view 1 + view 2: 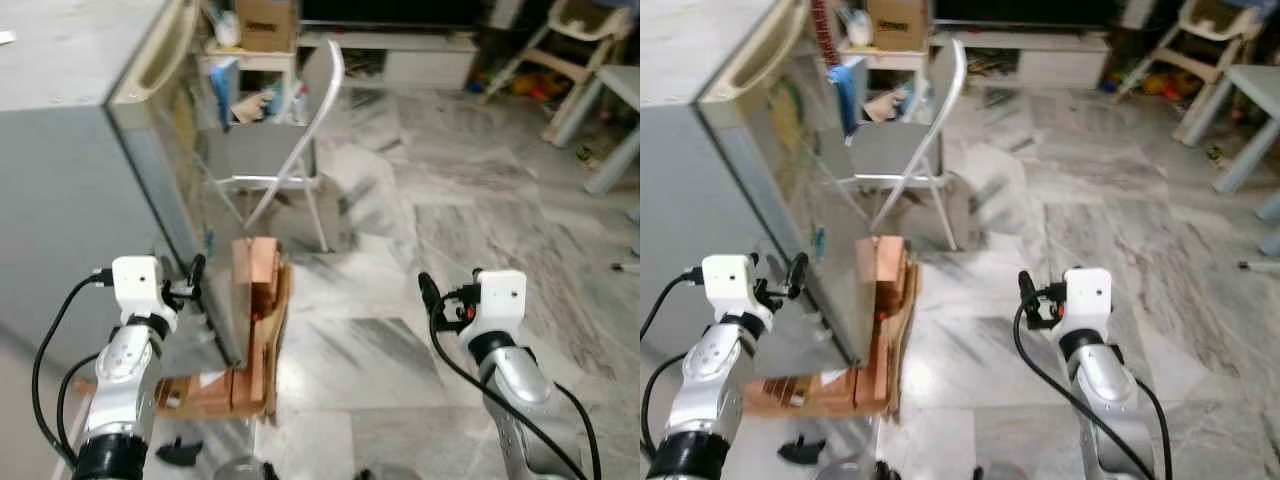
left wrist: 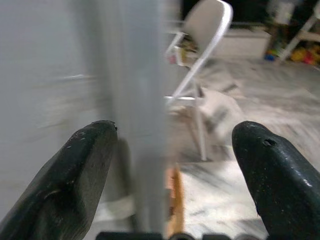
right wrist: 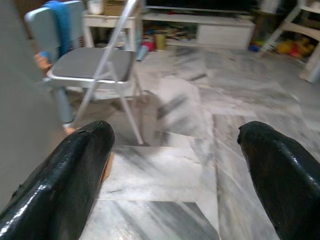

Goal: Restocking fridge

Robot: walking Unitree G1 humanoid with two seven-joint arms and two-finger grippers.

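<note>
Robot stands at the corner of the grey fridge [image 1: 70,180], both grippers raised and empty.

The left gripper [image 2: 170,165] has its jaws wide apart, just beside the fridge's front corner edge. The right gripper [image 3: 180,165], jaws also apart, hangs over the marble floor [image 1: 450,230], well apart from the fridge. Flattened cardboard [image 1: 255,330] leans at the fridge's foot; a folding chair [image 1: 285,150] stands beyond the fridge.

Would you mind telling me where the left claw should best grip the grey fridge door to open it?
Probably the cream recessed handle along the top front edge of the grey fridge. It is an elongated lip, so hook fingers in from the front. The left claw, open, sits lower at the door's corner edge, so it must rise.
</note>
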